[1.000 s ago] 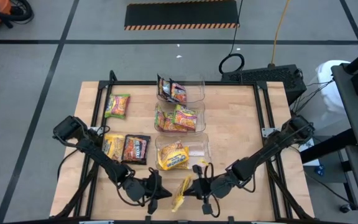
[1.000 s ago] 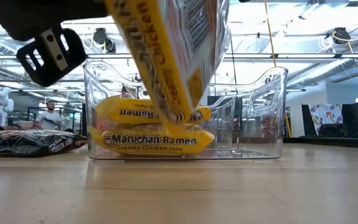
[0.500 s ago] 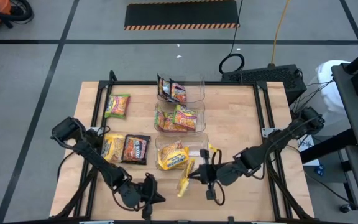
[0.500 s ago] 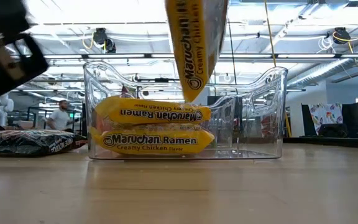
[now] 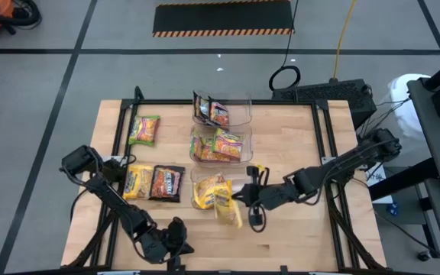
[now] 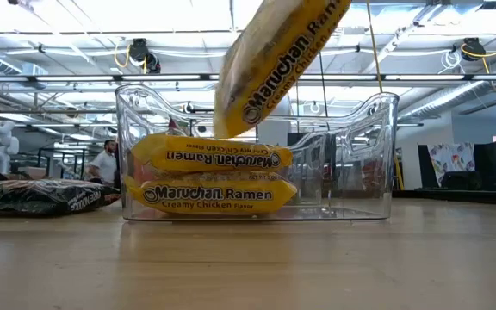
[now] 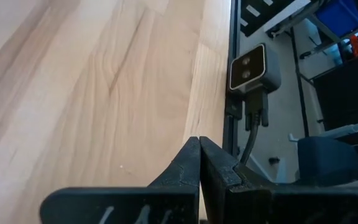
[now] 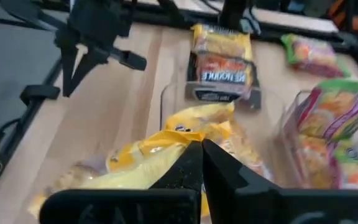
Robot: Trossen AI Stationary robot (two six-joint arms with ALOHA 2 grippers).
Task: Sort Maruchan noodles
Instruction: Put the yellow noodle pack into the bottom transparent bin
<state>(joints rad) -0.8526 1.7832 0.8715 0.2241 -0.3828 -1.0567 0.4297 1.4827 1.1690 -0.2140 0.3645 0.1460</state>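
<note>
My right gripper (image 5: 244,200) is shut on a yellow Maruchan packet (image 5: 228,208), which hangs slanted (image 6: 278,60) in the air by the near right side of the nearest clear bin (image 5: 243,177). Two more yellow packets (image 6: 209,176) lie flat and stacked in that bin. The middle bin (image 5: 220,143) holds green-yellow packets and the far bin (image 5: 221,109) dark ones. Loose on the table's left lie a green packet (image 5: 144,130), a yellow one (image 5: 137,181) and a dark one (image 5: 167,183). My left gripper (image 5: 179,244) is shut on nothing near the table's near edge. My right gripper pinches the yellow packet by one edge (image 8: 166,149) between its two shut fingers. The fingers come from the table's right, slanting down. The packet is lifted clear of the table and tilts away from the fingers, its free end (image 6: 231,116) lowest.
In the left wrist view my shut left gripper (image 7: 199,155) points over bare wood toward the table's edge, where a small camera (image 7: 253,68) is mounted. The table's right half (image 5: 289,145) is bare wood. People show in the room beyond (image 6: 102,164).
My right gripper has risen and gone toward the table's far edge with the yellow packet, up to the nearest bin; the packet has tipped from hanging nearly upright to slanting. My left gripper, still shut, has drawn back toward the table's near left.
</note>
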